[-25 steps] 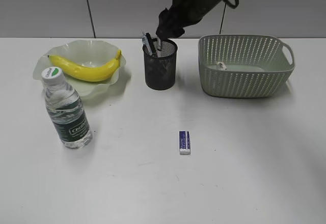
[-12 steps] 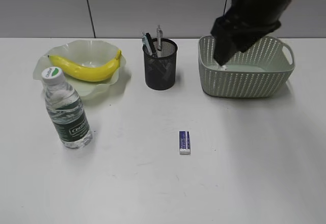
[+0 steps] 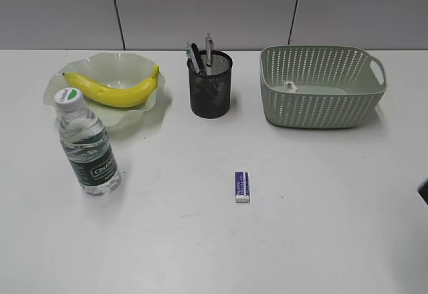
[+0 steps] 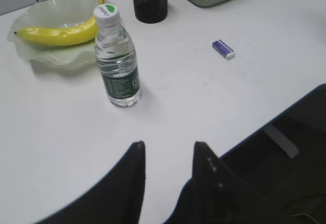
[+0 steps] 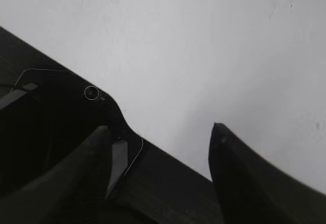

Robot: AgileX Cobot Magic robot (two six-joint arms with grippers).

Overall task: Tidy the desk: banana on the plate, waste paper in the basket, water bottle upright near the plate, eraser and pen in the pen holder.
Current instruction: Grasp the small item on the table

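1. Banana [image 3: 114, 91] on plate [image 3: 60, 87], far-left corner of the desk [image 3: 321, 240]; bottle [image 3: 87, 147] upright beside it.
2. Pens in holder [image 3: 210, 87], paper [image 3: 289, 86] in basket [image 3: 321, 87]; eraser [image 3: 242, 186] lies mid-desk, likely next: grip its long sides squarely.
3. Wrist views show grippers: left gripper [image 4: 168, 155] narrowly parted, right gripper [image 5: 163, 152] wide, both empty at the near edge.

Matte black left gripper [image 4: 168, 155], tapered pointed jaws, right gripper [image 5: 160, 142] equally black
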